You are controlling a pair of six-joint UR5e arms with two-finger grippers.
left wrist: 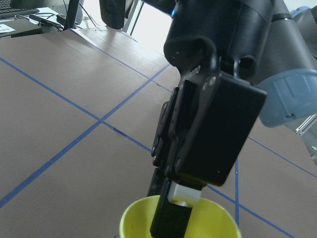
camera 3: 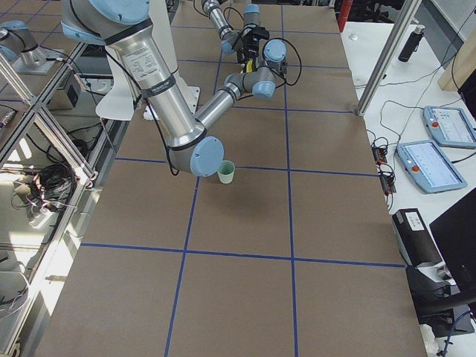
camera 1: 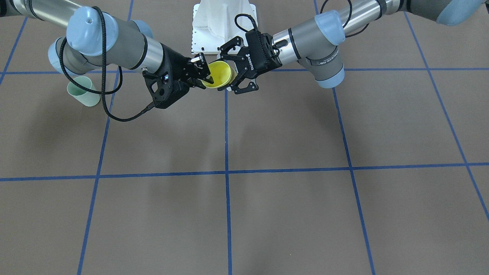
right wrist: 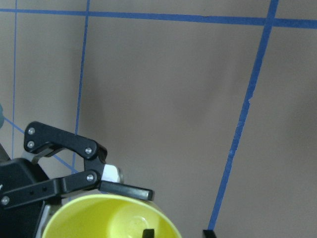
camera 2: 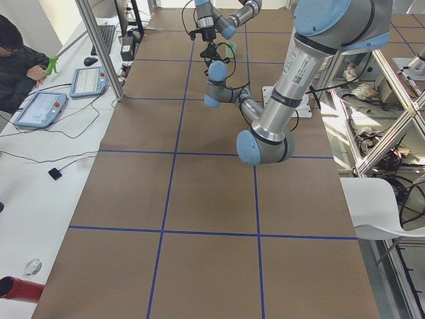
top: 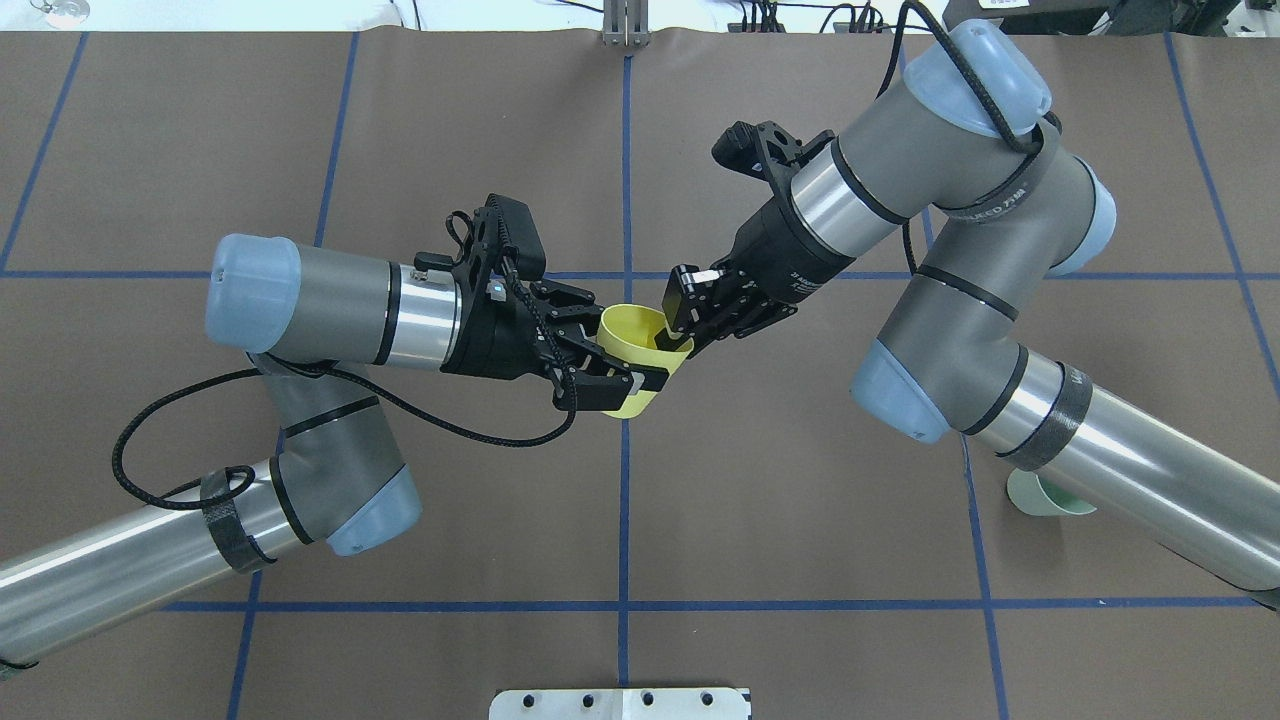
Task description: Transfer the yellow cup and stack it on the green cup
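- Two cups are in view: one yellow cup and one green cup. There are two arms, each with one gripper.
- In the overhead view the left arm comes in from the lower left and doubles back at the elbow. Its wrist lies about level and points toward the middle of the table.
- The left gripper has its fingers spread wide around the yellow cup's wall. One pad lies against each side, so it holds the cup by the body.
- The yellow cup is tilted and lifted off the table. It sits between the two grippers, over the centre tape line.
- The right gripper reaches down from the upper right and straddles the yellow cup's rim, one finger inside the mouth and one outside. Its fingers stand a narrow way apart. In the right wrist view a little space shows between each fingertip and the wall, so it is not closed on the cup.
- The right arm folds at the elbow, and its forearm runs off to the lower right.
- The green cup stands upright on the table on the robot's right. It is partly hidden under the right forearm and well apart from the yellow cup.
- The table is covered in brown paper, marked into squares by blue tape lines.
- A white base plate sits at the robot's edge of the table.
- In the left side view, a seated operator and two teach pendants are beside the table.
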